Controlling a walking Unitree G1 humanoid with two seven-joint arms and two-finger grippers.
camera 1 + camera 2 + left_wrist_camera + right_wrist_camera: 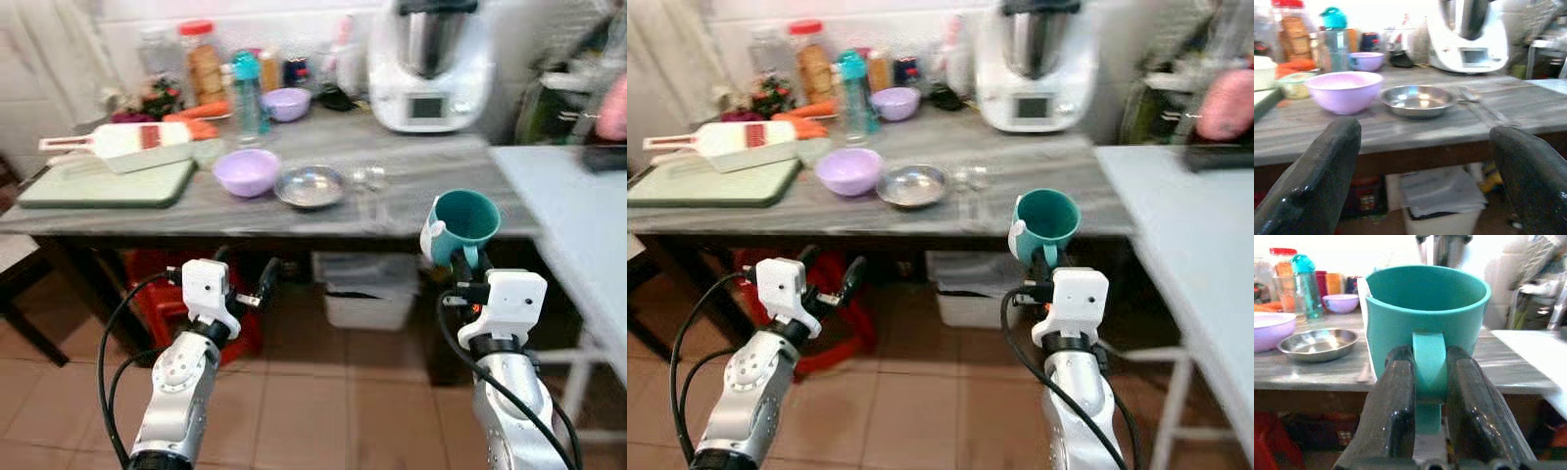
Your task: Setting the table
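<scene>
The right gripper is pinching the handle of the teal mug, held upright in the air just off the front edge of the grey counter, with the steel dish further along that edge. The mug looks rigid, light and smooth-glazed, so it could swing on that narrow handle if jolted. The left gripper hangs spread and empty in front of the counter edge; open air lies toward the pale table beside the counter

Shiny metal dish, smooth glossy teal plastic mug, matt grey wood-grain tabletop.
</scene>
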